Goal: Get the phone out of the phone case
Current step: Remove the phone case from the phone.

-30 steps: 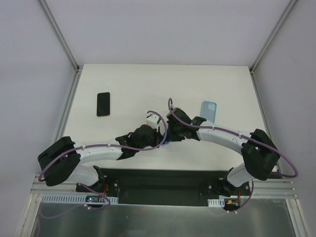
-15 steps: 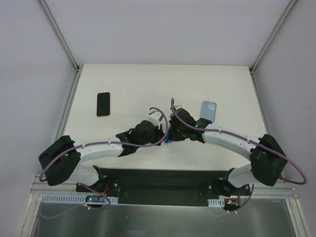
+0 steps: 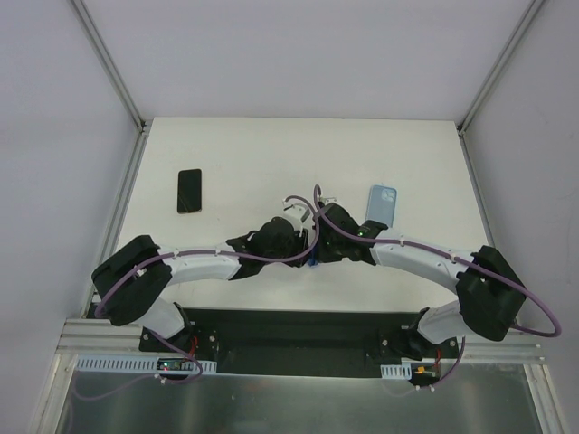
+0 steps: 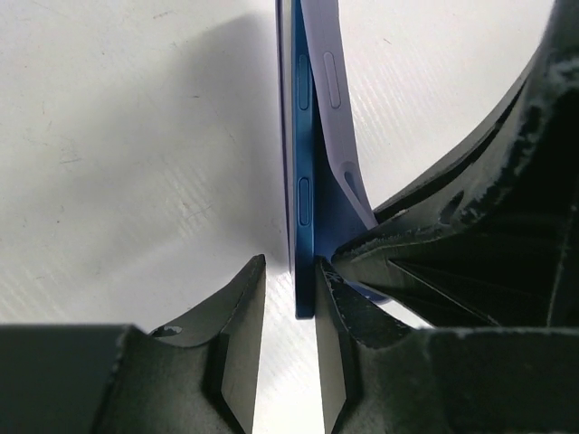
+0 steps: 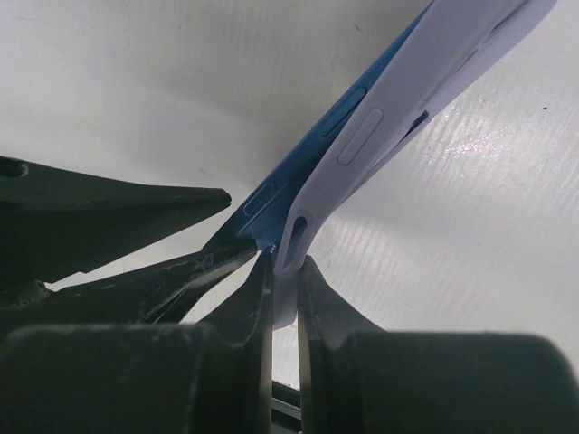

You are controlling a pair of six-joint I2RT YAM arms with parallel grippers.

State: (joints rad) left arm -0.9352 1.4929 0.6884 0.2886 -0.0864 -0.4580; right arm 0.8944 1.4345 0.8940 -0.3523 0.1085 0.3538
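Observation:
A blue phone (image 4: pixel 305 199) stands on edge, its lavender case (image 4: pixel 330 81) peeled away from it along one side. In the top view the phone shows only as a blue sliver (image 3: pixel 310 259) between the two grippers at the table's middle. My left gripper (image 4: pixel 288 271) is slightly open around the phone's near end. The phone rests against the right finger (image 4: pixel 333 307), with a gap to the left finger. My right gripper (image 5: pixel 285 271) is shut on the case's edge (image 5: pixel 407 81), next to the phone (image 5: pixel 308 154). Both grippers (image 3: pixel 303 237) (image 3: pixel 318 244) nearly touch.
A black phone (image 3: pixel 189 191) lies flat at the table's left. A light blue case or phone (image 3: pixel 383 202) lies right of centre, just behind the right arm. The left gripper's black finger (image 5: pixel 136 203) sits close beside the right gripper's jaws.
My left arm has stretched to the right and brought its gripper up against the right gripper at the phone. The right gripper shifted slightly right and forward.

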